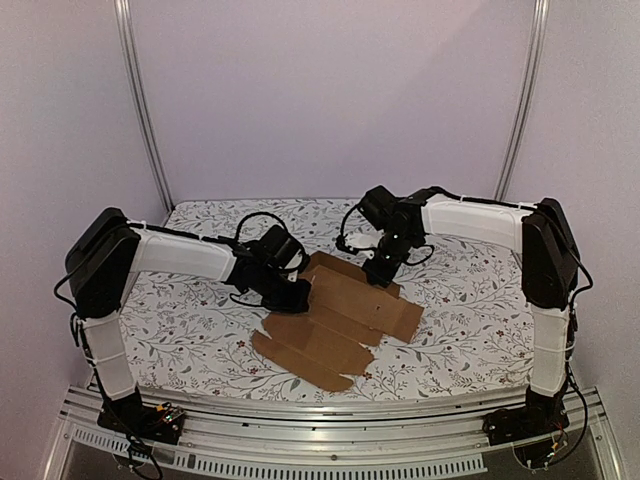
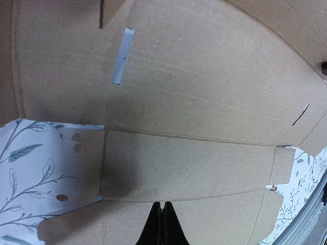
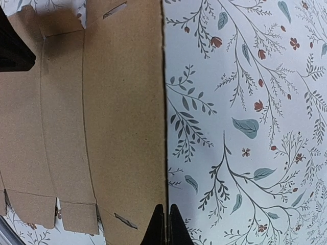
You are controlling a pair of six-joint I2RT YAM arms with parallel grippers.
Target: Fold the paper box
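Creasing goes best when one gripper anchors a panel while the other lifts along a score line, so I should apply pressure close to the crease (image 2: 189,138) and raise evenly to avoid buckling. The paper box (image 1: 335,320) lies as a die-cut sheet on the floral tablecloth (image 1: 200,340), between my arms. My left gripper (image 2: 162,227) is clenched on nothing, tips over a narrow panel at the sheet's left side. My right gripper (image 3: 166,224) is clenched at the far long edge, which runs into the seam between its fingers and appears pinched there.
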